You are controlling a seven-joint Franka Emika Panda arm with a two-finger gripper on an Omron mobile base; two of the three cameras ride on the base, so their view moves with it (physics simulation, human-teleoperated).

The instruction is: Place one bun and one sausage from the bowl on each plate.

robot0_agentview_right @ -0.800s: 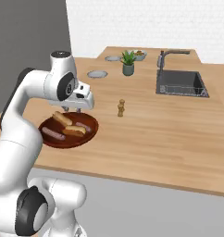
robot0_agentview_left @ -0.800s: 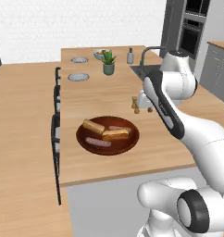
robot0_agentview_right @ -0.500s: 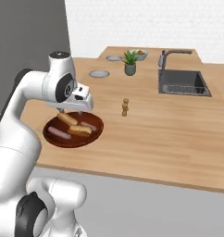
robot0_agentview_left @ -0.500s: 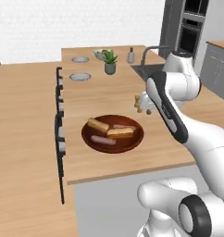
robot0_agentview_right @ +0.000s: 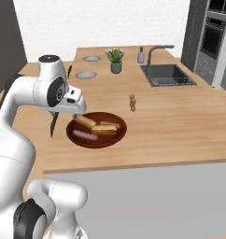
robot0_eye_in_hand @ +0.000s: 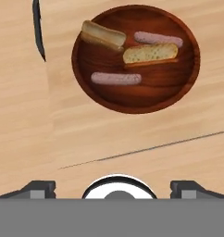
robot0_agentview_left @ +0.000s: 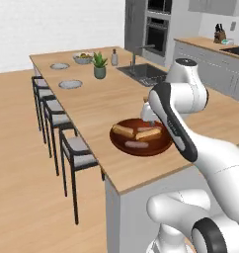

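Wooden counter (robot0_agentview_left: 101, 106) carries the bowl (robot0_eye_in_hand: 188, 69) of buns and sausages; the bent arm hangs its end effector (robot0_eye_in_hand: 113, 187), fingers spread and released, just above the bowl.

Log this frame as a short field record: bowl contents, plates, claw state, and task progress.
bowl: wide glossy dark red-brown bowl near the counter's front edge
contents: two tan buns; two pink sausages
plates: two small round pale grey plates at the counter's far end, nothing on them
claw: above the counter beside the bowl, open, holding nothing
progress: nothing moved to a plate yet
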